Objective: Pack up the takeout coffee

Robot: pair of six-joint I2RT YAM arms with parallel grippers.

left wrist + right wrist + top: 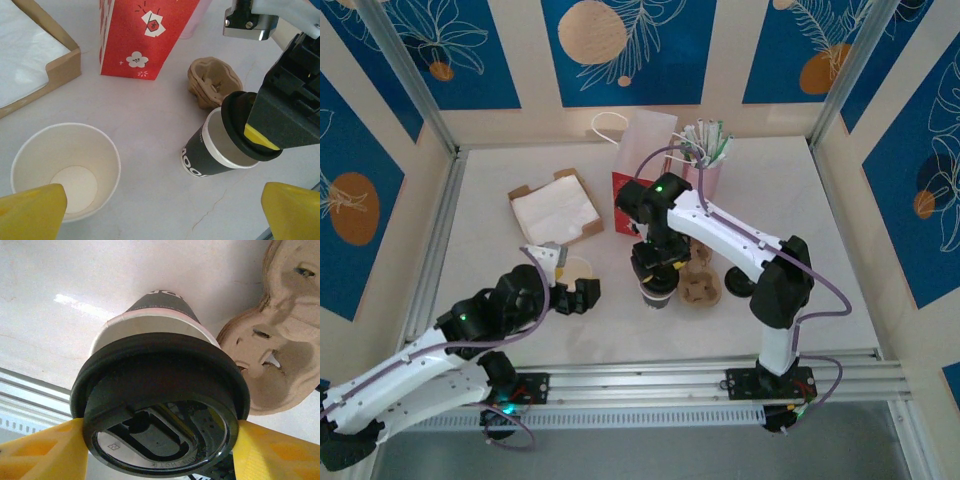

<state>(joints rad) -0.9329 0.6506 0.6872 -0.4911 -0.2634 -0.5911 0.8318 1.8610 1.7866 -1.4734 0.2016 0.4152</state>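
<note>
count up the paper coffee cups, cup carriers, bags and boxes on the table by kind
paper coffee cups: 2, the empty white cup and the dark cup under the black lid
pulp cup carrier: 1
red gift bag: 1
cardboard box of white paper: 1
total: 5

The lid (160, 415) is smooth black plastic with a slight sheen. The cup carrier (280, 340) is rough, matt moulded paper pulp.
</note>
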